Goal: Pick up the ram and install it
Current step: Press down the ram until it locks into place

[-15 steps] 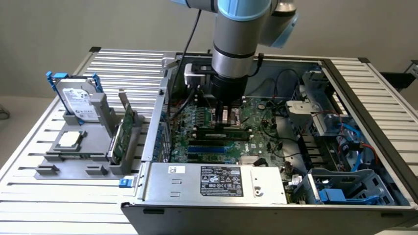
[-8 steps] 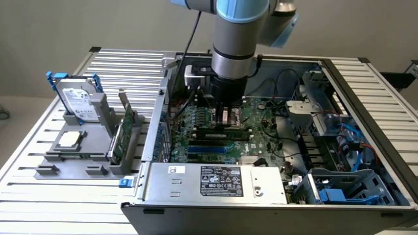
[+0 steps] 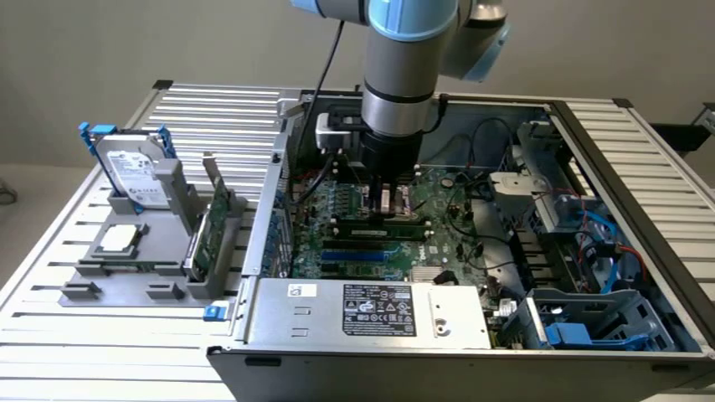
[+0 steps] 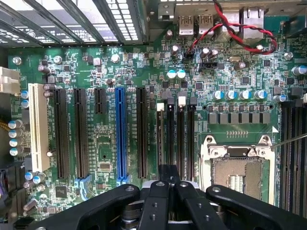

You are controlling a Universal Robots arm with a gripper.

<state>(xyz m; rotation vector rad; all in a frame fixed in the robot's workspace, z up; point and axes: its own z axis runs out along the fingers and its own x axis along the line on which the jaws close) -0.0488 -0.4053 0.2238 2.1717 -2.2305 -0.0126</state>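
The open metal computer case (image 3: 625, 167) lies on the slatted tabletop (image 3: 67, 251), green motherboard (image 4: 110, 62) inside. The tool (image 4: 169, 184), fingers together, hangs right above the narrow black memory slots (image 4: 175, 139). The ram (image 3: 386, 226), a thin green stick, sits just beneath, long axis left-right.

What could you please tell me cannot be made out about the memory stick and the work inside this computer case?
- Tool tips, wrist view: the tool's own black links cover whatever is right beneath them.
- Tool, exterior view: the arm's wrist hides the grip; whether the green stick below is the ram, or is seated, is too small to tell.
- Memory slots, wrist view: near ends hidden by the tool.
- Label print on the power supply, exterior view: too small.
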